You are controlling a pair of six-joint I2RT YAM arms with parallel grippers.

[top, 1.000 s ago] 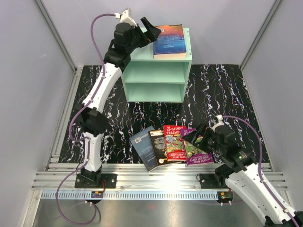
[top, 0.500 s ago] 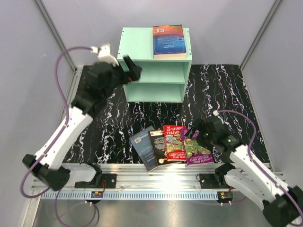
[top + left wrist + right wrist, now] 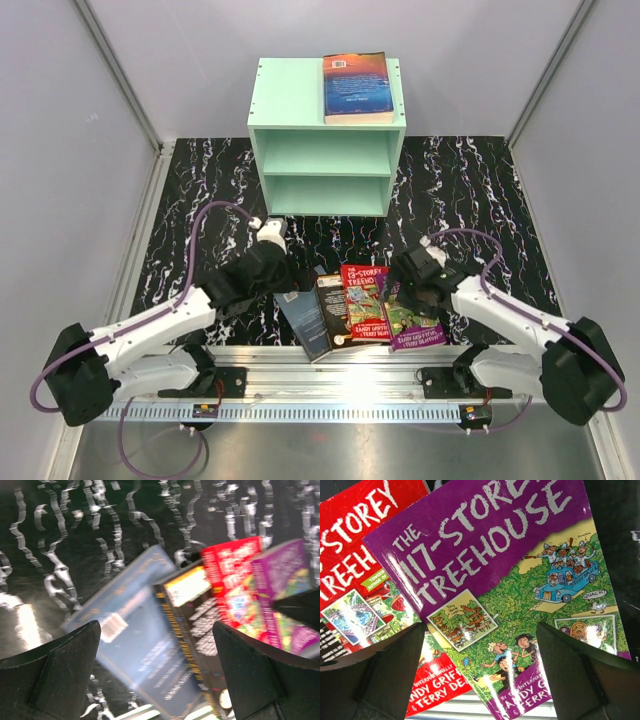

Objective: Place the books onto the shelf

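Four thin paperbacks (image 3: 365,300) lie fanned on the black white-veined surface (image 3: 200,190) (slate-blue, black, red, purple covers). A dark blue paperback (image 3: 357,87) lies flat atop the mint-green two-compartment wooden shelf (image 3: 290,95). The left end effector (image 3: 160,650) hangs spread wide above the slate-blue cover (image 3: 130,645), the right end effector (image 3: 480,675) equally wide above the purple Treehouse cover (image 3: 490,575).

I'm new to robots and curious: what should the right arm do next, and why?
Probably lower the right gripper onto the purple book: its jaws hang open just above it, and it overlaps the red book, so it seems free to lift.
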